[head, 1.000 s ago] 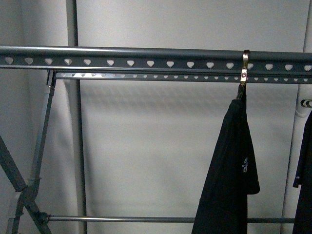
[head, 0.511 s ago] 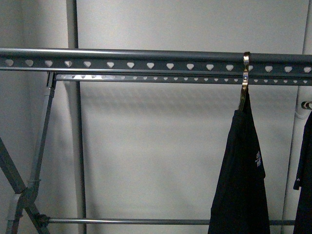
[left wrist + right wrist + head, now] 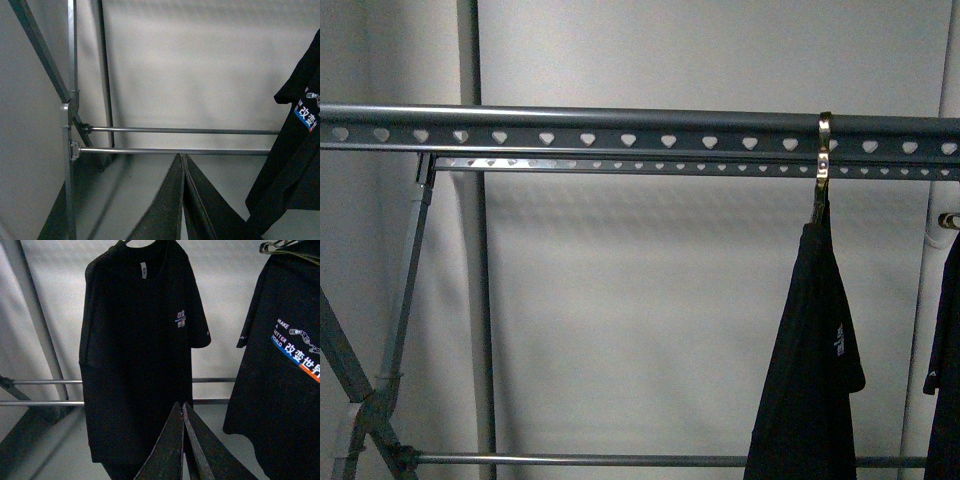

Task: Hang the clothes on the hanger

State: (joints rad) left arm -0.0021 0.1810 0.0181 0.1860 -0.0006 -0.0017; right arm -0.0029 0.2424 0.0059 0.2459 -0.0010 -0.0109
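Observation:
The black T-shirt [image 3: 815, 350] hangs edge-on from a gold hook [image 3: 823, 150] over the grey rack's top rail [image 3: 570, 127], which has a row of heart-shaped holes. In the right wrist view the T-shirt [image 3: 140, 355] hangs flat-on with its small white chest print [image 3: 181, 318] showing. My right gripper [image 3: 182, 405] is shut and empty, just in front of the shirt's lower part. My left gripper [image 3: 183, 157] is shut and empty, before the rack's lower bars [image 3: 175, 150]. Neither arm shows in the front view.
A second black T-shirt [image 3: 285, 365] with a large white, blue and red print hangs to the right; it also shows in the front view [image 3: 945, 370]. The rack's crossed side struts [image 3: 380, 350] stand at the left. A white wall lies behind.
The hanging T-shirt has swung right and then slightly back, turning a little on its hook. The front view has shifted a little, so the rail sits lower.

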